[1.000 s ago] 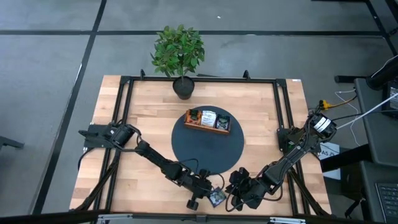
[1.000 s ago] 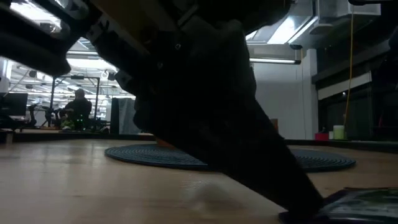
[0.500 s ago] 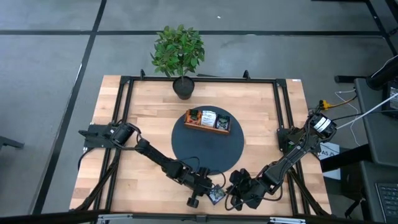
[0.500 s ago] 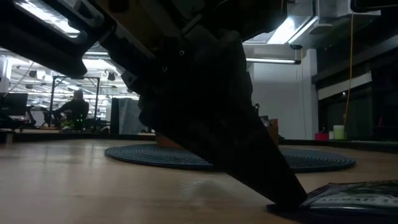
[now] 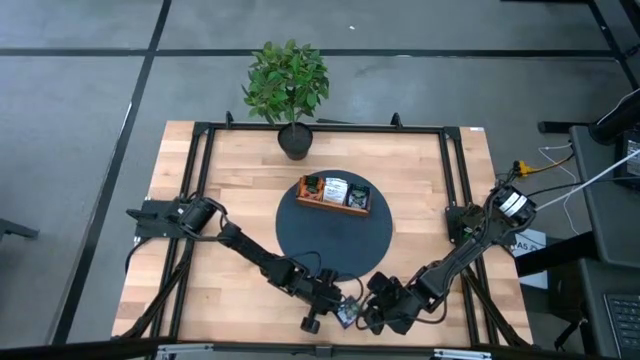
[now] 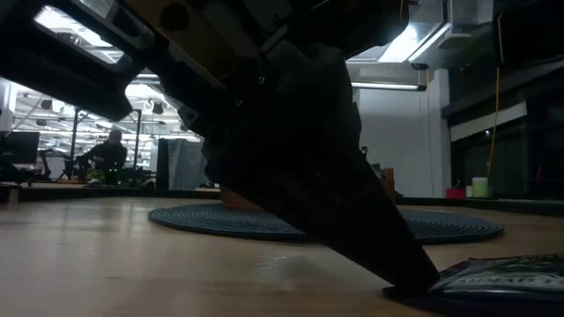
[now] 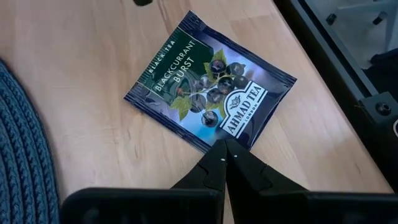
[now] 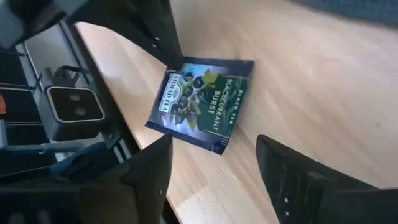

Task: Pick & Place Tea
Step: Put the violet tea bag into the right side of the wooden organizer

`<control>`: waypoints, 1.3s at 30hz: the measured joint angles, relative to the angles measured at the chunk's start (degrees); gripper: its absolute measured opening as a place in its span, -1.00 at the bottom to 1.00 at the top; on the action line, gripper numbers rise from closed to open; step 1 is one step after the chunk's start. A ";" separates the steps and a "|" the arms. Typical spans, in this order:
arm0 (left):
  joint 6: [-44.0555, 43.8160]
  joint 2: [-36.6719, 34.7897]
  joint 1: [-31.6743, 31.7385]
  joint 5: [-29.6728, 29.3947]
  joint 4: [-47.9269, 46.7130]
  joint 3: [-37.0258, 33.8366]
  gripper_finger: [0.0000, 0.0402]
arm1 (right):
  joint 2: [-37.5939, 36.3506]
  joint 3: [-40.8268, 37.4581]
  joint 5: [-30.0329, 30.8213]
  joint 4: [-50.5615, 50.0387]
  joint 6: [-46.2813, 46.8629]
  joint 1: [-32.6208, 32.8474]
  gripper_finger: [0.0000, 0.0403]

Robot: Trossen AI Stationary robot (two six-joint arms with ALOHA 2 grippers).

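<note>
Flat on the wooden bench (image 5: 240, 190) near its front edge lies a dark blue blackcurrant tea sachet (image 7: 210, 90), glossy, printed with berries. Left tool (image 7: 225, 144), clenched, presses its tip on the sachet's edge; right tool (image 8: 214, 165) hovers released beside it.
</note>
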 joint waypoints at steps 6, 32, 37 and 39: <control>0.00 0.04 0.09 0.57 0.00 -0.03 -0.99 | 0.07 0.02 -1.40 0.24 1.45 0.01 0.21; 1.01 0.04 0.15 1.26 0.00 -0.08 -0.99 | 2.92 0.02 0.16 0.83 11.96 0.93 0.21; 1.03 0.04 0.15 1.59 0.00 -0.09 -0.99 | 3.83 0.02 0.55 1.21 12.03 0.62 0.21; 1.05 0.04 0.13 1.58 0.00 -0.11 -0.99 | 3.85 0.02 0.72 1.65 12.04 0.55 0.21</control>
